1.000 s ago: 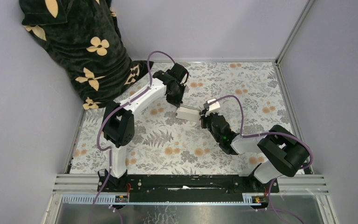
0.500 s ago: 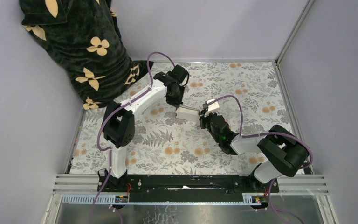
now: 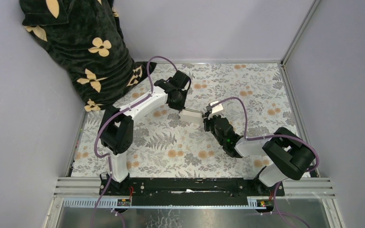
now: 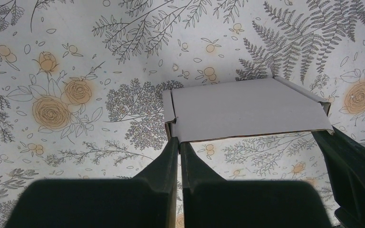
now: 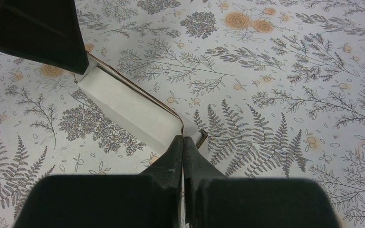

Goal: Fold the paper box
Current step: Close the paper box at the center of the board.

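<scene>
The paper box (image 3: 192, 116), white and partly folded, is held just above the floral cloth between both arms. In the left wrist view the box (image 4: 247, 109) shows a flat white panel with low side walls. My left gripper (image 4: 179, 141) is shut on its near left corner wall. From the right side, my right gripper (image 5: 184, 138) is shut on the thin edge of the box (image 5: 128, 111) at its opposite end. In the top view the left gripper (image 3: 181, 108) and the right gripper (image 3: 207, 118) face each other across the box.
A dark blanket with pale flowers (image 3: 81, 42) hangs at the back left corner. Grey walls close in the floral cloth (image 3: 171, 152) on three sides. A metal rail (image 3: 195, 187) runs along the near edge by the arm bases.
The left arm's elbow has swung left and its gripper has shifted slightly, with its fingers still shut on the box. The right arm has stayed still.
</scene>
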Tool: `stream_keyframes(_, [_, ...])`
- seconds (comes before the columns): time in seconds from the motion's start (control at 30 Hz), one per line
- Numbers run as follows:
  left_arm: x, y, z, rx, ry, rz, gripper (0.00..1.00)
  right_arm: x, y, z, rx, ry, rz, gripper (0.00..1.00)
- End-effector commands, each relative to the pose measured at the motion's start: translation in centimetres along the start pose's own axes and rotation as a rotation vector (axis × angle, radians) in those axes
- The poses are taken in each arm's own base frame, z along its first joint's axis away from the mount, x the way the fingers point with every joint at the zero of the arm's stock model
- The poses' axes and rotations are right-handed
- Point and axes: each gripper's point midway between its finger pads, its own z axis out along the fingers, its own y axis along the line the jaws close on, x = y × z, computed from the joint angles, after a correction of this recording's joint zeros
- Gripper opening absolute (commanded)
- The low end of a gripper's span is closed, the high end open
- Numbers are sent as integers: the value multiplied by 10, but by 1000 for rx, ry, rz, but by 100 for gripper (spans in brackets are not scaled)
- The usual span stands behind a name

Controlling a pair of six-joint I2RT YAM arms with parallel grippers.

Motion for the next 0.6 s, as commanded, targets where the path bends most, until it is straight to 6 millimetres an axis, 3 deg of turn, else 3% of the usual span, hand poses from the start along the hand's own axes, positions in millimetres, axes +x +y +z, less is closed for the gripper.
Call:
stream_keyframes(0.0, [4, 3, 12, -18, -5, 46, 7, 51, 3, -11, -25, 183, -66, 0])
stream_keyframes(0.57, [-4, 16, 4, -91, 17, 144, 6, 52, 2, -10, -25, 191, -83, 0])
